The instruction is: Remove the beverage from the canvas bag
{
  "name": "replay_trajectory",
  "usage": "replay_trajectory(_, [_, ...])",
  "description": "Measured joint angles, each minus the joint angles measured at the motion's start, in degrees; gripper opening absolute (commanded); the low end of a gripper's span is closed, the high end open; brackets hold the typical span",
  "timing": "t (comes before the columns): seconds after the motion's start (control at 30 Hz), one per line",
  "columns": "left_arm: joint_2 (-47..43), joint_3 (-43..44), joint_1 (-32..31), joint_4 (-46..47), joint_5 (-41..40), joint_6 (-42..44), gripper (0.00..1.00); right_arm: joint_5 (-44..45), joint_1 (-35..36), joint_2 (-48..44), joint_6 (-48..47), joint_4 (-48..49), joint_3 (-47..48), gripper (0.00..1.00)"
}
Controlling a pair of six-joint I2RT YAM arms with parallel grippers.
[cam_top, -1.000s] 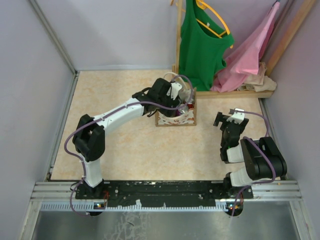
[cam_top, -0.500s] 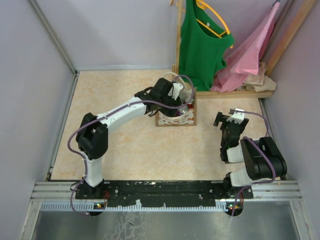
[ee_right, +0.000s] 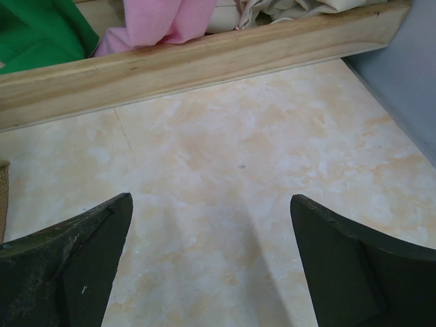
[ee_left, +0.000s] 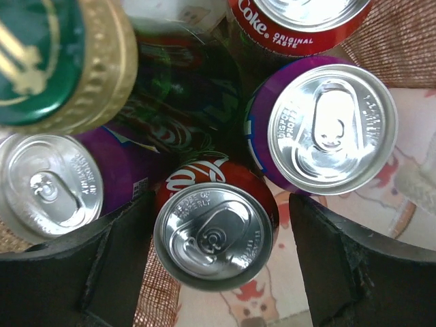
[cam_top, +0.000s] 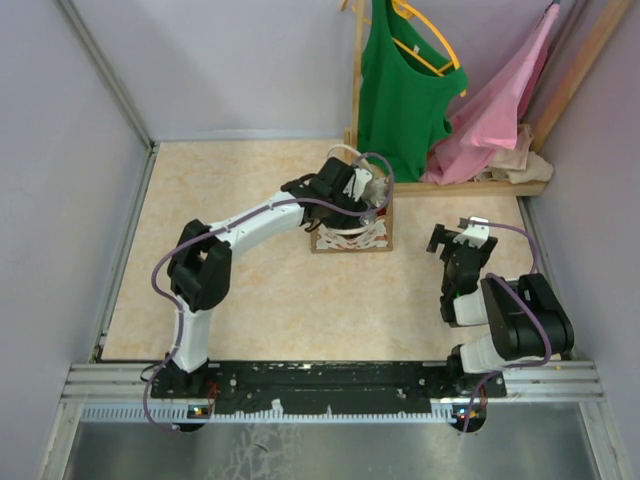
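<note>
The canvas bag stands mid-table with my left gripper lowered into its mouth. In the left wrist view the bag's patterned lining holds several beverages: a red cola can, a purple can, another purple can, a second red can and a green bottle with a gold-rimmed cap. My left gripper is open, its fingers on either side of the near red can; the left finger is against it and the right finger stands apart. My right gripper hangs open and empty over the table.
A wooden rack base runs along the back right, carrying a green top and a pink cloth. Grey walls close in the left, back and right sides. The right gripper looks at the bare beige tabletop.
The left arm has swung its elbow to the right and pushed the wrist further over the bag. The right arm has not moved.
</note>
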Motion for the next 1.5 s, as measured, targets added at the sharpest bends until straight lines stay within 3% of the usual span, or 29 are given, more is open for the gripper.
replay_trajectory(0.13, [1.55,0.81,-0.02,-0.7,-0.81,0.24,0.83,0.0,0.0,0.0,0.0,0.0,0.0,0.99])
replay_trajectory(0.2, [1.66,0.83,-0.11,-0.74,-1.18,0.33,0.76,0.0,0.0,0.0,0.0,0.0,0.0,0.99])
replay_trajectory(0.27, [1.75,0.83,-0.11,-0.7,-1.66,0.42,0.57,0.0,0.0,0.0,0.0,0.0,0.0,0.99])
replay_trajectory(0.37, [1.84,0.83,-0.09,-0.7,-1.81,0.24,0.1,0.0,0.0,0.0,0.0,0.0,0.0,0.99])
replay_trajectory(0.4, [1.84,0.83,-0.17,-0.7,-1.86,0.33,0.01,0.0,0.0,0.0,0.0,0.0,0.0,0.99])
replay_trajectory(0.9, [1.62,1.22,-0.11,-1.14,-1.95,1.64,0.0,0.0,0.0,0.0,0.0,0.0,0.0,0.99])
replay_trajectory(1.2, [1.4,11.96,-0.11,-10.38,-0.79,4.83,0.0,0.0,0.0,0.0,0.0,0.0,0.0,0.99])
replay_trajectory(1.5, [-0.24,15.1,-0.11,-13.99,-0.26,6.12,0.0,0.0,0.0,0.0,0.0,0.0,0.0,0.99])
